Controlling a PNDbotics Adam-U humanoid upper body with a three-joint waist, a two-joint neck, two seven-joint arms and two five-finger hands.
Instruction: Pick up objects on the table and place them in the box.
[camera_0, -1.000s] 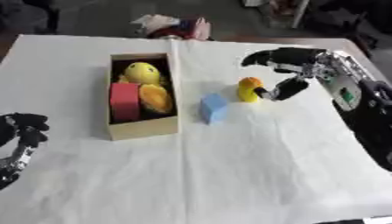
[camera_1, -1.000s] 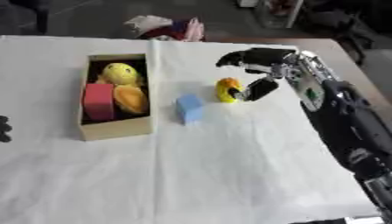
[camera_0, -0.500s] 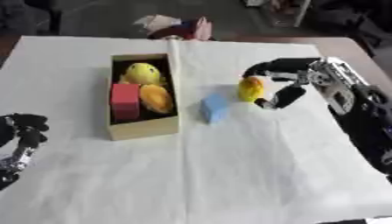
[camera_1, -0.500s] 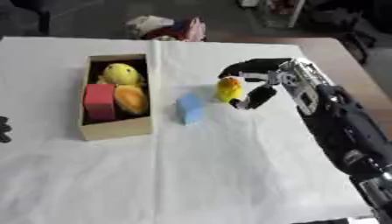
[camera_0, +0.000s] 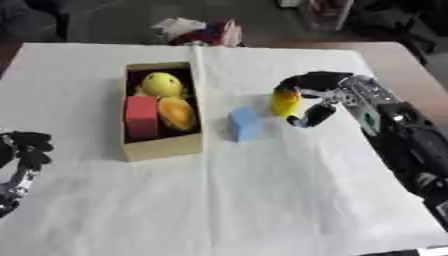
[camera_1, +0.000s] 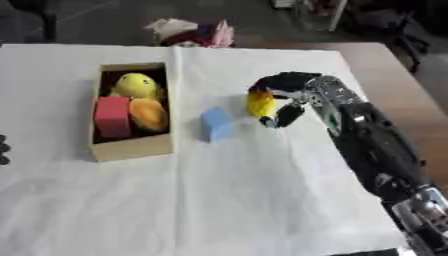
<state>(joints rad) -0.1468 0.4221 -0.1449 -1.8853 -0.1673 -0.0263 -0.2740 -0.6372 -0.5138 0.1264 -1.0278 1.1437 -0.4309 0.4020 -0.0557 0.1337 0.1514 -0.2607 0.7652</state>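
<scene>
The robot's black right hand (camera_0: 311, 97) curls its fingers and thumb around a small yellow rounded toy (camera_0: 285, 102), just right of a light blue block (camera_0: 243, 123) on the white tablecloth (camera_0: 262, 200). The open cardboard box (camera_0: 162, 147) holds a yellow round plush, a red block and an orange oval piece. The left hand (camera_0: 24, 150) rests at the lower left edge — fingers mostly open, empty.
</scene>
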